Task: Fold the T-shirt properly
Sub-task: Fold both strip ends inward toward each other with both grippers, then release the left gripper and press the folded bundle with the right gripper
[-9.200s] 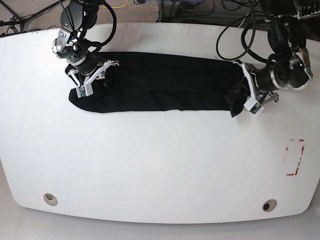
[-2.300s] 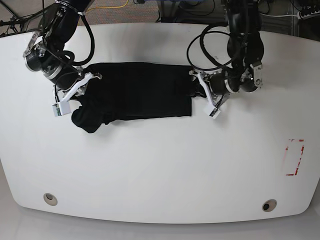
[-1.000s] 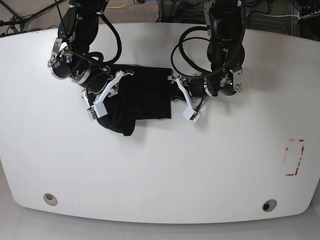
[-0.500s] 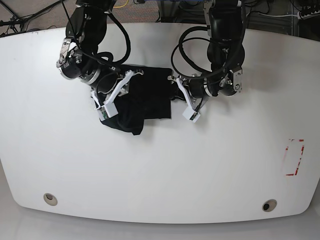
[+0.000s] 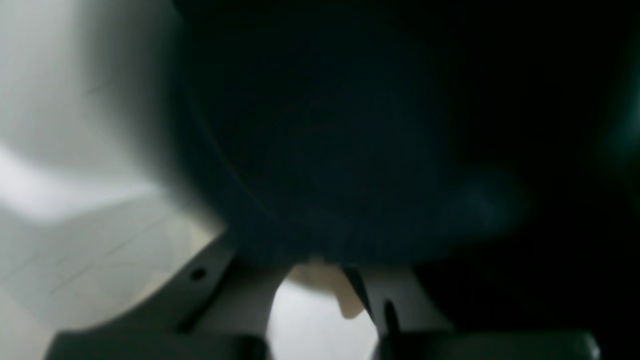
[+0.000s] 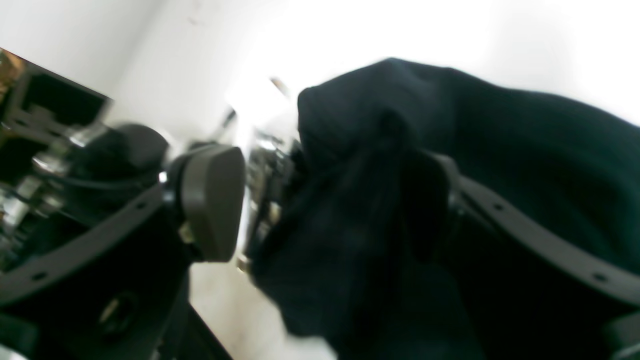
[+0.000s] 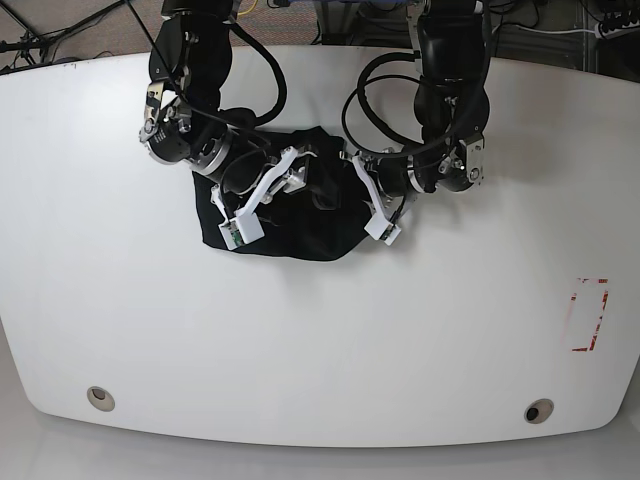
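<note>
While left end effector (image 7: 372, 208) pinches T-shirt (image 7: 300, 215), right end effector (image 7: 262, 196) gapes.

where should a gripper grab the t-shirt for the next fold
Probably the T-shirt's near edge, coming from the table's open front side. The cloth lies bunched between the right gripper and left gripper, and that lower edge is one part neither arm covers.

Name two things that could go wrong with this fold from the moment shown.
The right gripper stands open, with both fingers clear above the T-shirt; brushing the cloth could drag the fold open. The left gripper, shut at the shirt's edge, sits close to the other arm, so they might collide.
</note>
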Robot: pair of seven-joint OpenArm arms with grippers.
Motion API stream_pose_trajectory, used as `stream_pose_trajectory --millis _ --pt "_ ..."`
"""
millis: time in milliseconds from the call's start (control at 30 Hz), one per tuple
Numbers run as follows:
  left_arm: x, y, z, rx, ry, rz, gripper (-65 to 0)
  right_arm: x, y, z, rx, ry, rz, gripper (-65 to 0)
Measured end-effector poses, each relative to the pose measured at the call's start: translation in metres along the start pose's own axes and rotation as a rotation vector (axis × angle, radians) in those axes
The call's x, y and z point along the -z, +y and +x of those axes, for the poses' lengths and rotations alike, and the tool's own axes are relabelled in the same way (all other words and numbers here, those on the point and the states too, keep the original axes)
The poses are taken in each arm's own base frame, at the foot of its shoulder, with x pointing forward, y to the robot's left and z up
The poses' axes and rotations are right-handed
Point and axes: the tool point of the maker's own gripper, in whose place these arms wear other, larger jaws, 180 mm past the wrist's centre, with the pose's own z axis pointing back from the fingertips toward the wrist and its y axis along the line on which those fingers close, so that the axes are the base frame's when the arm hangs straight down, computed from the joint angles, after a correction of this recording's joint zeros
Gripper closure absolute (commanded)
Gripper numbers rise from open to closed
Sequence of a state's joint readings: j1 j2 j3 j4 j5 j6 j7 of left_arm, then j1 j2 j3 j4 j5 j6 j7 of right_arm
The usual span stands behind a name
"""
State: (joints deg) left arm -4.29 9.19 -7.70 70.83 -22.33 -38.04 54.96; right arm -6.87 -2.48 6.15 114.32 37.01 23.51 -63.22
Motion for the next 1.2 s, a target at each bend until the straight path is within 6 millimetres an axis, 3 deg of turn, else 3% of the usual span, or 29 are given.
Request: stream_pose_trajectory --millis 333,567,733,800,1033,1200 --pt "-0.002 -0.008 0.003 0.001 -0.009 -0.025 -22.8 -0.014 -0.012 0.010 -0.060 -0.007 0.005 -38.5" --pt "-0.015 -0.012 0.010 -0.022 -0.035 -0.056 -32.1 -0.021 -0.022 0.019 -0.095 -0.030 -0.012 -37.9" --pt "-0.038 0.001 0.018 -0.004 -0.041 -0.027 -33.2 -0.025 -0.026 0.021 -0.110 -0.034 -0.023 -37.9" --pt "-0.050 0.001 0.030 0.003 -0.091 -0.043 -33.2 -0.025 -0.027 0.021 -0.112 -0.032 -0.025 -37.9" --pt "-0.093 -0.013 0.075 0.072 -0.257 -0.118 -33.2 -0.025 -0.025 0.010 -0.099 -0.013 -0.019 -37.9" --pt "-0.125 -0.022 0.096 0.139 -0.334 -0.157 -33.2 -0.021 -0.020 0.004 -0.114 0.012 -0.008 -37.9"
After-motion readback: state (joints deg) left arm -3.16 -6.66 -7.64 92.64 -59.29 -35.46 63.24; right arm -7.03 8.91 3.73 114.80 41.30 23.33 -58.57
